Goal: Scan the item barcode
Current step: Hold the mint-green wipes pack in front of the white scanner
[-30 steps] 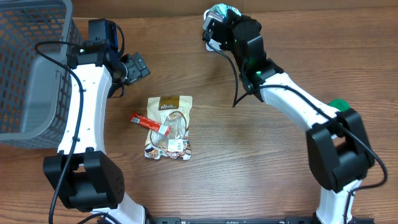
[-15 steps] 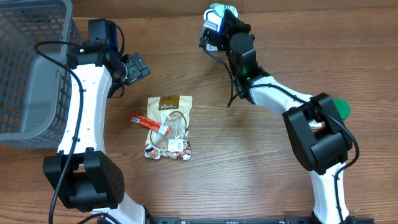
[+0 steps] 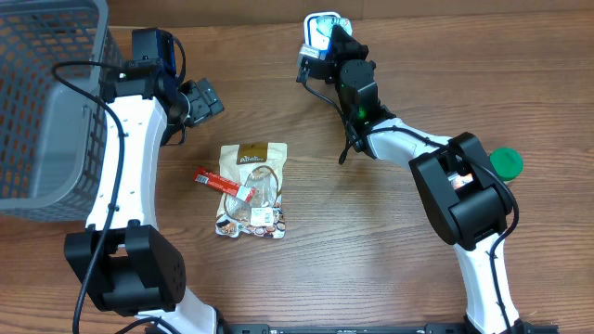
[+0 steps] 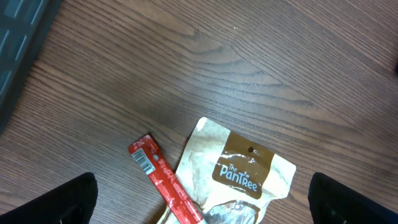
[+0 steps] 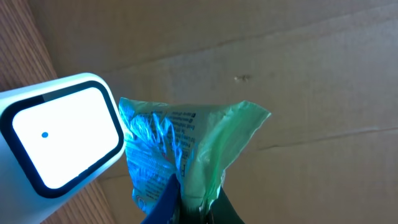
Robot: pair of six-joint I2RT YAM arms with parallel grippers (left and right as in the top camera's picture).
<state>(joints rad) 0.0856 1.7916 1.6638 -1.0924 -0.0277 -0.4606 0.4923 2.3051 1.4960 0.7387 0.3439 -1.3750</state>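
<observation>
A crinkled green and blue foil packet (image 5: 180, 149) sticks up from my right gripper (image 5: 196, 208), which is shut on its lower edge. The packet's blue printed side faces the white barcode scanner (image 5: 59, 134) and sits right beside its bright dark-rimmed window. In the overhead view the scanner (image 3: 321, 30) stands at the table's far edge, with the right gripper (image 3: 338, 42) against it and the packet mostly hidden. My left gripper (image 3: 200, 100) hangs open, its fingertips wide apart above a tan PanTree pouch (image 4: 239, 177) and a red stick pack (image 4: 163, 180).
A grey mesh basket (image 3: 46, 102) fills the far left corner. The pouch (image 3: 252, 190) and red stick (image 3: 223, 184) lie mid-table. A green round lid (image 3: 507, 163) sits by the right arm's elbow. Brown cardboard backs the scanner.
The right wrist has moved down and slightly left, bringing the foil packet up against the scanner window. The left arm and the items on the table have not moved.
</observation>
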